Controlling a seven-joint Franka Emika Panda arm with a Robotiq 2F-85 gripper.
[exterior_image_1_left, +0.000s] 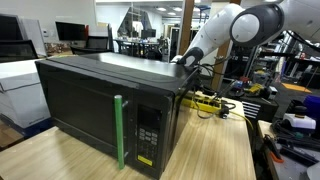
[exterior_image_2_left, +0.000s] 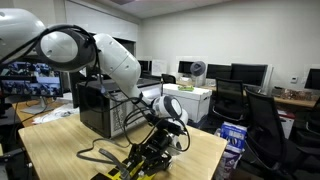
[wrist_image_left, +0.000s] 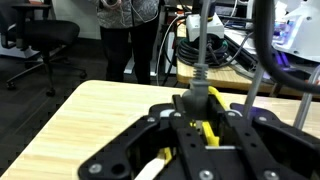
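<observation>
In the wrist view my gripper (wrist_image_left: 197, 115) is shut on a grey plug (wrist_image_left: 196, 98), and the plug's grey cable (wrist_image_left: 200, 45) runs up from it. The plug stands on a yellow power strip (wrist_image_left: 209, 130) lying on the wooden table (wrist_image_left: 90, 110). In an exterior view the gripper (exterior_image_2_left: 158, 138) is held nearly level over the power strip (exterior_image_2_left: 130, 166) behind the black microwave (exterior_image_2_left: 100, 108). In an exterior view the arm (exterior_image_1_left: 215, 35) reaches down behind the microwave (exterior_image_1_left: 100, 95), which hides the fingertips; the strip (exterior_image_1_left: 208, 100) shows beside it.
The microwave has a green handle (exterior_image_1_left: 119, 130). Loose cables (exterior_image_2_left: 100, 152) lie round the power strip. A person (wrist_image_left: 128, 30) stands beyond the table's far edge, next to an office chair (wrist_image_left: 45, 40). Desks with monitors (exterior_image_2_left: 245, 75) and chairs (exterior_image_2_left: 265, 115) surround the table.
</observation>
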